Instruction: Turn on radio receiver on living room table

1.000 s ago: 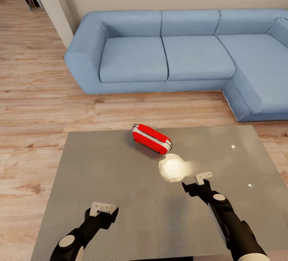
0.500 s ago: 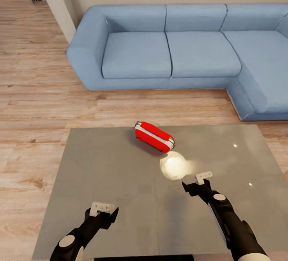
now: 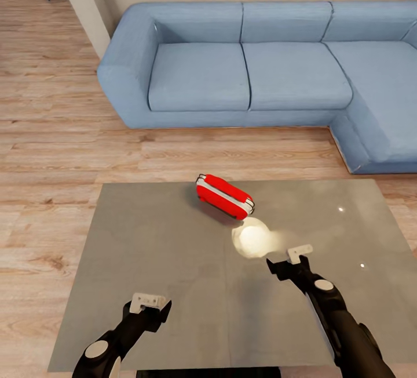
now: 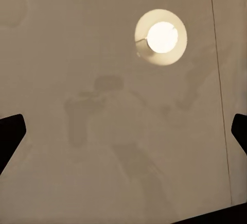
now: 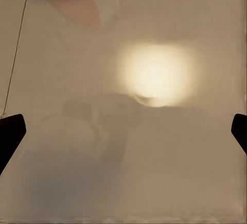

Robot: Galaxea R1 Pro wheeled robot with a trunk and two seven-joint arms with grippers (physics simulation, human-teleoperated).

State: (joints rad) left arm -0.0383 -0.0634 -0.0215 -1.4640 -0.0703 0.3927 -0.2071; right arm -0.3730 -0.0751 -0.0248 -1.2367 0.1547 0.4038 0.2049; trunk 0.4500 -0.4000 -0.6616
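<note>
Glossy grey, the table [image 3: 145, 250] spreads under both arms, and the approach looks finished, while the switching-on itself is, as I judge it, not yet begun. One left hand [image 3: 149, 304] hangs over the near part of the top with nothing between its fingers; in its wrist view the dark fingertips sit at opposite edges, so it is spread wide. One right hand [image 3: 292, 257] is held farther forward, likewise spread and holding nothing. Just ahead of the right hand lies one bright round glare on the gloss (a lamp's reflection, I take it). Beyond that glare, ahead of the right hand and a little toward the left one, rests the one radio receiver [image 3: 224, 196], red with white trim, lying askew near the table's far edge and touched by neither hand. What is left: reaching across the gap and working its control, which I cannot make out from here. Farthest off, past a strip of pale plank floor [image 3: 52, 134], stands one blue sofa [image 3: 243, 71] against the beige wall of the living room.
</note>
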